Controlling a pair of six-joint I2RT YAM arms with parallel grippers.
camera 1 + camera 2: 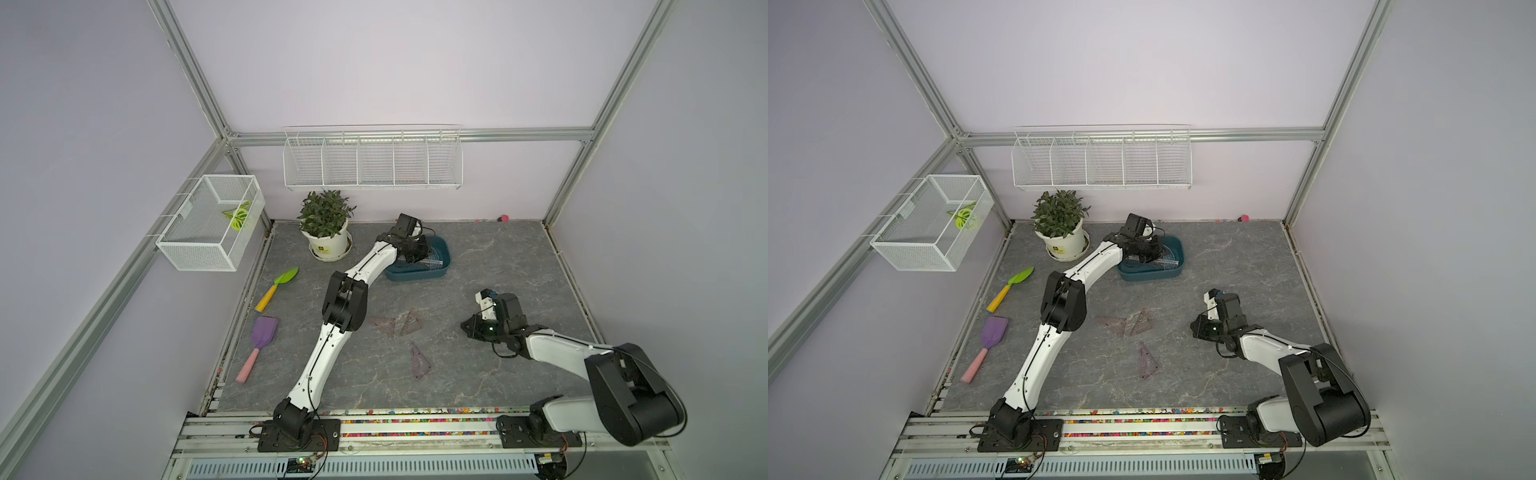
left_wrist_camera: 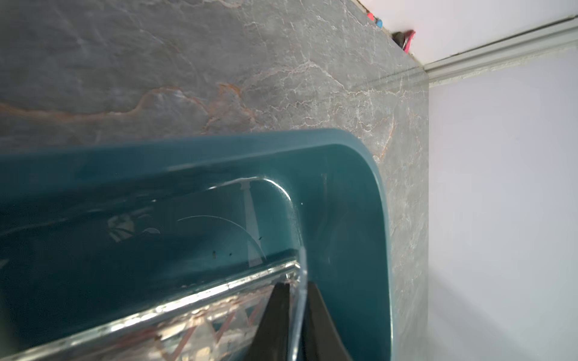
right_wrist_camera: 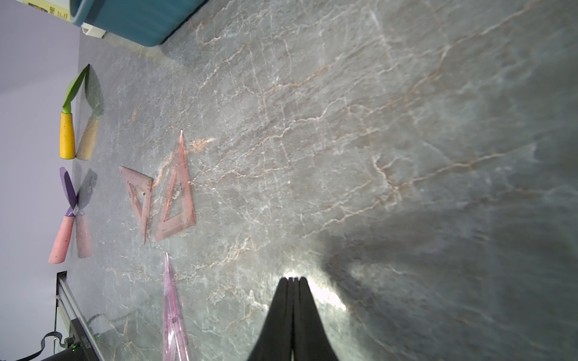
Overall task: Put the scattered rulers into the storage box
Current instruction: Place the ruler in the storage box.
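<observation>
Along the front edge of the table (image 1: 519,266) runs the mounting rail (image 1: 415,428) that carries both arm bases.

The left arm reaches to the back edge, where the storage box (image 1: 446,249) sits just beside the plant pot (image 1: 328,245). The left gripper (image 1: 417,253) hangs over the box's inside. In the left wrist view its fingers (image 2: 275,312) stand slightly apart inside the box (image 2: 359,147). The thin end of a clear straight ruler (image 2: 187,312) stands in the gap between them, with a sliver of teal showing beside it. The ruler lies tilted across the box, and under it a clear protractor (image 2: 234,203) rests on the box floor.

Three triangle rulers lie out on the table. Two (image 1: 386,326) (image 1: 409,322) lie side by side near the middle, almost touching, just beside the left arm's elbow. The third (image 1: 420,361) lies alone, nearer the front edge.

The right gripper (image 1: 467,326) hovers low over bare table toward the right edge, well apart from the triangles. In the right wrist view its fingers (image 3: 281,312) are pressed together with nothing between them.

Near the left edge lie a green trowel (image 1: 278,286) and a purple shovel (image 1: 262,336).
</observation>
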